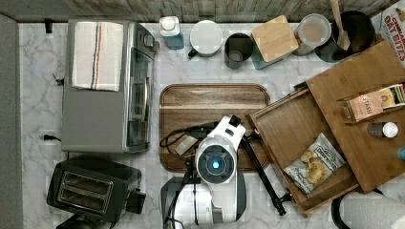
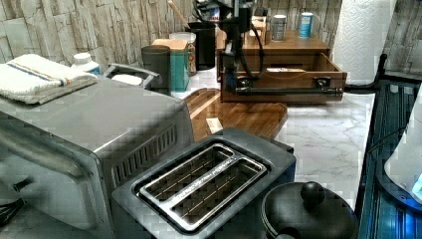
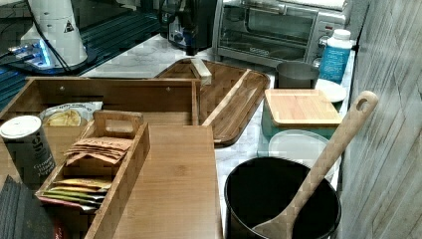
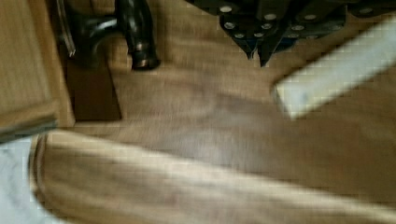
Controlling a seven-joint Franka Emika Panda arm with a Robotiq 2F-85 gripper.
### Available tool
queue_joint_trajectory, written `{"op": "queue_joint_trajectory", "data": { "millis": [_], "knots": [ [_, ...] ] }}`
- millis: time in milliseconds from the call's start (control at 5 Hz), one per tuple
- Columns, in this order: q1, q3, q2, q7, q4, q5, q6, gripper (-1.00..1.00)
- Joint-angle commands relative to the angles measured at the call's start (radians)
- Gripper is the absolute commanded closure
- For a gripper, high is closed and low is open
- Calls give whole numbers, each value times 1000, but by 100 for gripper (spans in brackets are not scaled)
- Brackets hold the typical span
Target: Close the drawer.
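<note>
marble counter is carrying a crowded kitchen set, stone-look wall running behind it. the drawer (image 1: 305, 143) is sitting pulled well out from under its wooden top (image 1: 363, 119), at the top view's right, so its flat wood floor is showing, with a crinkly chip bag (image 1: 315, 164) lying inside. its black bar handle (image 1: 260, 167) is facing the tray (image 1: 215, 100), a dark, rounded-corner wooden slab with a pale block (image 4: 336, 74) resting on it. the gripper (image 4: 261, 44) is hanging low over the tray, just beside the handle's end, likely lining up to push the front in. i cannot tell how the jaws are standing; nothing looks held. a steel oven (image 1: 105, 86) and black toaster (image 1: 90, 188) are keeping close together at the top view's left.
</note>
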Motion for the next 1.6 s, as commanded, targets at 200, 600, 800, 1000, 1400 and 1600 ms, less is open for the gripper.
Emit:
{"op": "queue_joint_trajectory", "data": {
  "millis": [200, 600, 800, 1000, 1400, 1600],
  "knots": [
    [-52, -89, -90, -230, -143, -90, 6, 100],
    [-63, -200, -15, -422, -123, -111, 4, 100],
    [-75, -222, -25, -409, -134, -156, 12, 100],
    [-104, -227, 1, -435, -131, -170, 31, 100],
    [-121, -316, 48, -565, -72, -195, 48, 100],
    [-143, -346, 71, -605, -21, -206, 88, 100]
  ]
}}
